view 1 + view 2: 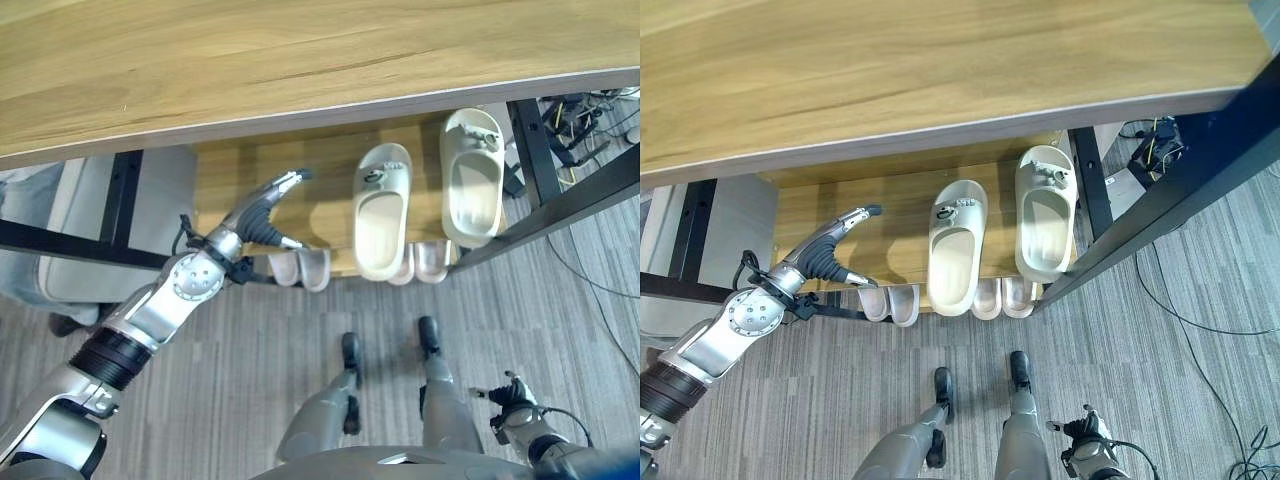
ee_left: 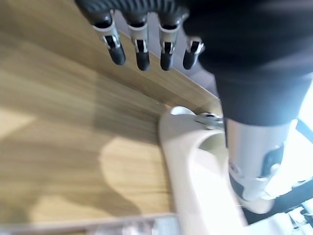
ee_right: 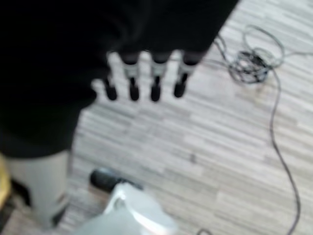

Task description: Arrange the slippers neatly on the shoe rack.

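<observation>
Two pale slippers [image 1: 382,210] were seen side by side on the shoe rack [image 1: 230,180], just right of the left robot hand [image 1: 262,212]. Its fingers were straight and empty. The right robot hand [image 1: 512,398] was kept far off, low.

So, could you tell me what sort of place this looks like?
Probably an office or lab staged as an entryway: a wooden shoe rack holding pale slippers, grey plank flooring, and loose cables nearby.

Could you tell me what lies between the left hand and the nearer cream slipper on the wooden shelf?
Nothing: in the left eye view a bare stretch of wooden shelf separates the open left hand from the nearer cream slipper.
</observation>
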### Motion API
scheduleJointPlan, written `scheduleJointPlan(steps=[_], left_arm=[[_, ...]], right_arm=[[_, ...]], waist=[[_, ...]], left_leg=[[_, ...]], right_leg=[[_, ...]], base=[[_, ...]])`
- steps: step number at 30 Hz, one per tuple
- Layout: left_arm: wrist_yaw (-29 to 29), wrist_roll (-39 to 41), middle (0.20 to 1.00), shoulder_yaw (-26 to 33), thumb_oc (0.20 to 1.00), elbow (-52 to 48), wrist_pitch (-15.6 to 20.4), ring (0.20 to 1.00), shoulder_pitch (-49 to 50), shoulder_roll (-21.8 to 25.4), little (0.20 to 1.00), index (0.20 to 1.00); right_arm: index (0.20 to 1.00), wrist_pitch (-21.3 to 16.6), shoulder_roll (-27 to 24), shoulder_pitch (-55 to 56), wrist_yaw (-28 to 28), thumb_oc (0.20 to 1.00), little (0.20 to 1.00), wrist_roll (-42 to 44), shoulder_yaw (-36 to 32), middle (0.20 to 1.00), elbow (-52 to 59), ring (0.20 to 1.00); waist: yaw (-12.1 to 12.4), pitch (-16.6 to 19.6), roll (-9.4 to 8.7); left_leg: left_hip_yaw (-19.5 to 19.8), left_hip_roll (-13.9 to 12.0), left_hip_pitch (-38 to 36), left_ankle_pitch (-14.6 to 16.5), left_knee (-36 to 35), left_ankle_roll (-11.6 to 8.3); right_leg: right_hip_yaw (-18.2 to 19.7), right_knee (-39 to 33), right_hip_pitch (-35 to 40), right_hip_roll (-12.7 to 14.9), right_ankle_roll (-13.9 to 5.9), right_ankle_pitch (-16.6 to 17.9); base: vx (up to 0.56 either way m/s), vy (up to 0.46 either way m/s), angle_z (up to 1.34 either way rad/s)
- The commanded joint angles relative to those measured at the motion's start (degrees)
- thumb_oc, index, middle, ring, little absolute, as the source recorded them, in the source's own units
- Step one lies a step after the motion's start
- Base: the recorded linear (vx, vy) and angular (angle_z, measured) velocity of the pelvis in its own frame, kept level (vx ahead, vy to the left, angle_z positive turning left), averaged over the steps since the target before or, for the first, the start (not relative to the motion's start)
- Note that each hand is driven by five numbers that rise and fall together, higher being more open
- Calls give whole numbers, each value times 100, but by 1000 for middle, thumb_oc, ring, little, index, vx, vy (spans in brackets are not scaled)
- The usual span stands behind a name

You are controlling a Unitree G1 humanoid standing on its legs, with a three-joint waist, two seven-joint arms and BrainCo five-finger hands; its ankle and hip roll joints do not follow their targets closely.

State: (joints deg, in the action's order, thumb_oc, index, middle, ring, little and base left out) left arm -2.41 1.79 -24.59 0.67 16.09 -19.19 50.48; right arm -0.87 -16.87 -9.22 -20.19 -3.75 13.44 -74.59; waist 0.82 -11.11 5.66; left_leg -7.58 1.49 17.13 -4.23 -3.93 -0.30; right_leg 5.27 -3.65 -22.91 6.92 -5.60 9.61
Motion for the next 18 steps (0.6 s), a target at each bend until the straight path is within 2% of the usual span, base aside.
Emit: scheduleJointPlan(steps=[1,8,18], left_arm=[[123,262,1000,-13,1000,-321,215,1000,36,94,1000,1000],[136,-34,1000,-357,1000,86,72,1000,-79,-388,1000,1000],[247,103,1000,-572,1000,215,5,1000,-87,-918,1000,1000]], right_arm=[[1000,86,-210,-41,21,1000,1000,-125,-72,1000,153,1000],[1000,74,-210,-176,-22,1000,1000,-87,-40,1000,196,1000],[1000,78,-254,-217,-52,1000,1000,-104,-37,1000,189,1000]], waist=[[-10,180,269],[-26,132,296],[-75,143,319]], left_leg=[[74,112,577,416,739,-52],[63,123,627,401,741,-50],[58,120,683,400,752,-45]], right_leg=[[-372,1068,-530,56,-241,-642],[-350,1073,-582,62,-242,-626],[-326,1087,-654,52,-234,-622]], base=[[0,0,0],[0,0,0],[0,0,0]])
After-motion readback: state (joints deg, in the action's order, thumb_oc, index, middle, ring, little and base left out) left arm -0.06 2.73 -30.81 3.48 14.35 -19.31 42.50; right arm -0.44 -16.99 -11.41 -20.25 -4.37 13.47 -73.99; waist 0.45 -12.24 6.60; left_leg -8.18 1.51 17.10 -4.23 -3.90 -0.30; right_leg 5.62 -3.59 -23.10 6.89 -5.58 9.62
